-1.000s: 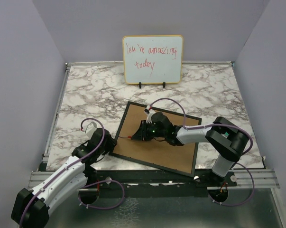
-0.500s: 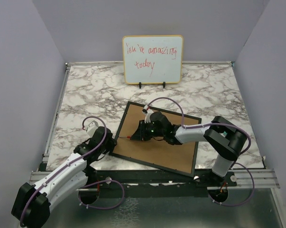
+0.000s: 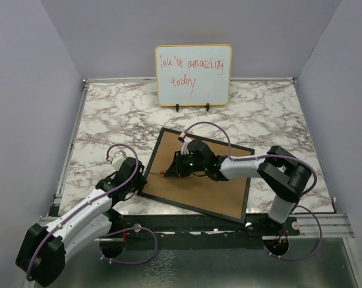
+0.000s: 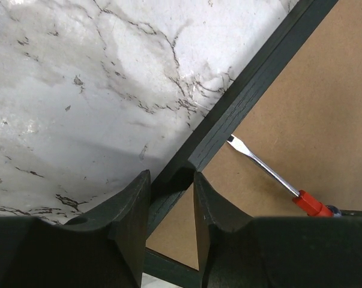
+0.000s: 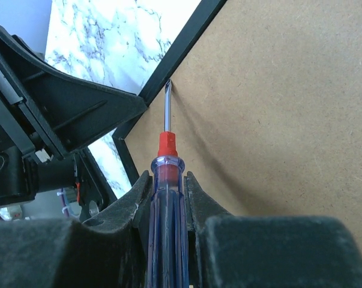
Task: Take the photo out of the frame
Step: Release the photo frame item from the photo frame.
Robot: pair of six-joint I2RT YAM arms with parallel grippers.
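The frame (image 3: 249,186) lies face down on the marble table, its brown back panel (image 3: 202,195) up. The photo is hidden under that panel. My right gripper (image 3: 176,170) is shut on a screwdriver (image 5: 167,150) with a clear blue handle and red collar. Its blade tip rests at the seam between the panel (image 5: 277,120) and the black rim (image 5: 181,48) on the left side. My left gripper (image 4: 171,180) straddles that same left rim (image 4: 253,78) near the near-left corner. One finger is outside the rim, the other over the panel, and both press against the rim.
A wood-edged whiteboard (image 3: 193,75) with red handwriting stands on feet at the back of the table. Grey walls close in the left, right and rear. The screwdriver blade (image 4: 259,163) lies just right of my left fingers.
My left arm has stayed at the frame's left rim and its jaws have narrowed around it. The right gripper and screwdriver have barely shifted.
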